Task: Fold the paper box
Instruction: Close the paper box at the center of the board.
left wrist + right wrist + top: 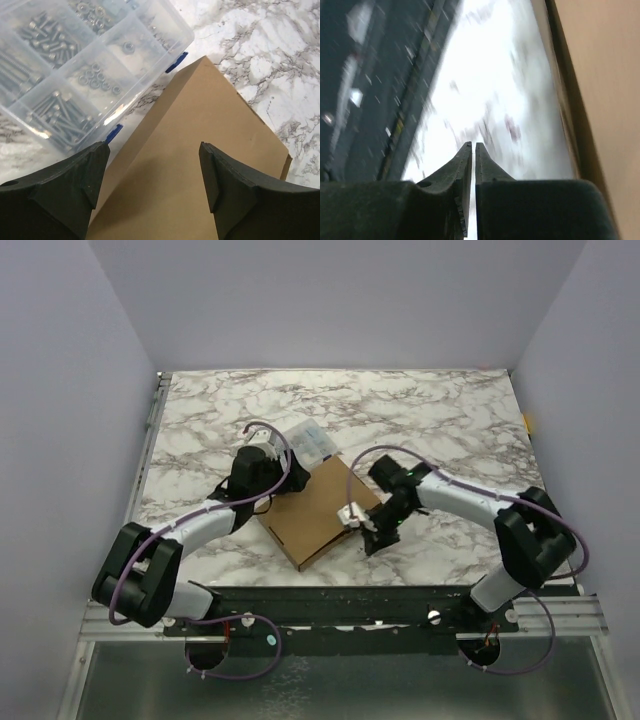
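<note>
The paper box point(318, 508) is a flat, closed brown cardboard mailer lying at an angle in the middle of the marble table. My left gripper point(280, 480) hovers open over the box's far-left corner; in the left wrist view the jaws point(152, 150) stand wide apart above the plain brown lid point(200, 110) with nothing between them. My right gripper point(372, 540) is shut and empty, low over the table just off the box's near-right side. In the blurred right wrist view its tips point(473, 145) point at bare marble, with the box's edge point(605, 75) to the right.
A clear plastic compartment case point(308, 444) full of screws and nuts lies touching the box's far corner, and it also shows in the left wrist view point(75, 65). The table's dark front rail point(370, 100) runs close to the right gripper. Grey walls enclose the table.
</note>
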Robot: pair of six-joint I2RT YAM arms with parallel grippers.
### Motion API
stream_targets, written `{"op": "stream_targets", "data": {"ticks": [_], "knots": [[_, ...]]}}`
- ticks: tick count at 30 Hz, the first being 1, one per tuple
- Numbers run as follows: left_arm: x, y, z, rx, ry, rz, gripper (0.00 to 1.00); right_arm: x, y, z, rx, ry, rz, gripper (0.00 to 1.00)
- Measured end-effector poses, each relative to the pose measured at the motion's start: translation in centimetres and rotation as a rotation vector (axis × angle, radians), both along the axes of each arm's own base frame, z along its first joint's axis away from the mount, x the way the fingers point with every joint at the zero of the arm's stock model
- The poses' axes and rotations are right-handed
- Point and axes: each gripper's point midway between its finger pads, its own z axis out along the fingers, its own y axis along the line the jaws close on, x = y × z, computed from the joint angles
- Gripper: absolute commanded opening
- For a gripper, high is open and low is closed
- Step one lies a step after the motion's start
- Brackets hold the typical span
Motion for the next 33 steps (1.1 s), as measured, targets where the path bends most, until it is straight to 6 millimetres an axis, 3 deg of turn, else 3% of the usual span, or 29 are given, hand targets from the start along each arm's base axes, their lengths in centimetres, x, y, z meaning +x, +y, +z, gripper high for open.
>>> {"op": "stream_targets", "data": {"ticks": [5,8,13,15,24,28,33], "knots": [[1.9,-1.8,1.6,-0.003,-0.028,-0.075,0.82,5.1,-8.5,-1.5,-0.024,-0.146,-0.201,0.09],[3.3,-3.2,1.9,-0.003,-0.034,-0.126,0.81,7.5,-10.8,-2.3,-0.036,-0.231,-0.212,0.07],[4.8,-5.1,0.2,0.005,0.001,-0.204,0.80,10.6,-10.8,-4.3,-0.040,-0.312,-0.131,0.05],[5.1,-5.7,-1.0,0.012,0.012,-0.231,0.80,12.0,-10.3,-4.1,-0.023,-0.344,-0.106,0.04],[6.1,-7.6,-1.1,0.004,-0.037,-0.306,0.78,17.3,-7.5,-2.1,0.063,-0.394,-0.115,0.02],[6.2,-7.9,-1.1,-0.001,-0.050,-0.320,0.78,18.3,-7.0,-1.4,0.071,-0.378,-0.158,0.01],[6.3,-8.0,-1.0,0.001,-0.052,-0.321,0.78,18.2,-9.0,-2.3,0.021,-0.357,-0.189,0.01]]}}
